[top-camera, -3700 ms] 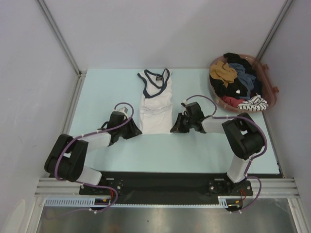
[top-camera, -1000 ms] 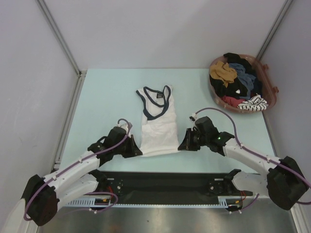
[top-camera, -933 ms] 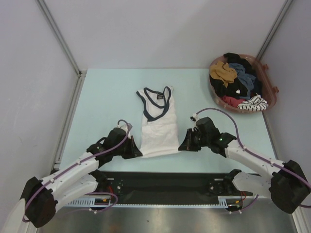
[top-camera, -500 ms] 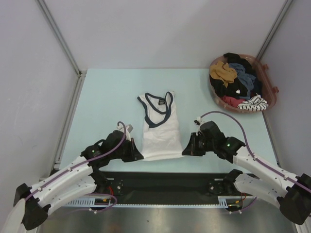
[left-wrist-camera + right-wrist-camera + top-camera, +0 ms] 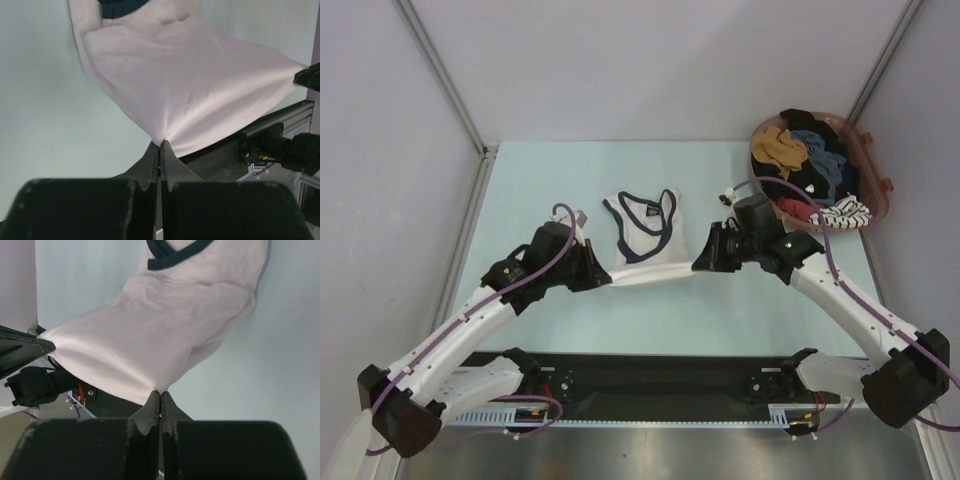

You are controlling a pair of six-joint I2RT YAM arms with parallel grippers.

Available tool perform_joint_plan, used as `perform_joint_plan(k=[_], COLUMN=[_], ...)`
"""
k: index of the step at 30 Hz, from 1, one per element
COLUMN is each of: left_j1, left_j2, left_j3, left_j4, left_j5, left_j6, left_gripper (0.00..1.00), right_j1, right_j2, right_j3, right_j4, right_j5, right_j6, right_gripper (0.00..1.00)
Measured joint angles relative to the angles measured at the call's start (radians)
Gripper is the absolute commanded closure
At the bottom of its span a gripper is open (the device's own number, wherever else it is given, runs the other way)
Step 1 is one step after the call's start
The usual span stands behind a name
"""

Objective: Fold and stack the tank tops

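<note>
Tank top, the white navy-trimmed one, sits mid-counter with its hem now hoisted off the surface and swung back toward the straps, where a moment ago it lay flat near the front edge, so the first fold looks under way. Bare counter lies beyond the straps and to the left; the basket crowds the far right corner. Left claw and right claw are each clenched on a hem corner, cloth taut between.

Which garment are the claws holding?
The white tank top with navy trim, pinched by left gripper and right gripper; other clothes lie in the basket.
</note>
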Motion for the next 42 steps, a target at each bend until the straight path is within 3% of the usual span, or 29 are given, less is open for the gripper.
perform_joint_plan(k=[19, 25, 42], left_j1=[0.290, 0.330, 0.398], left_j2=[0.534, 0.694, 1.043], left_j3=[0.333, 0.511, 0.822], left_j4=[0.048, 0.047, 0.036], left_j5=[0.179, 0.192, 0.212], left_j6=[0.187, 0.216, 0.216], left_gripper=[1.00, 1.00, 1.00], right_j1=[-0.181, -0.214, -0.290], right_j2=[0.521, 0.672, 1.051], right_j3=[0.422, 0.592, 0.969], right_j4=[0.009, 0.000, 0.010], right_j5=[-0.157, -0.174, -0.257], right_j6=[-0.115, -0.122, -0.082], right_gripper=[1.00, 1.00, 1.00])
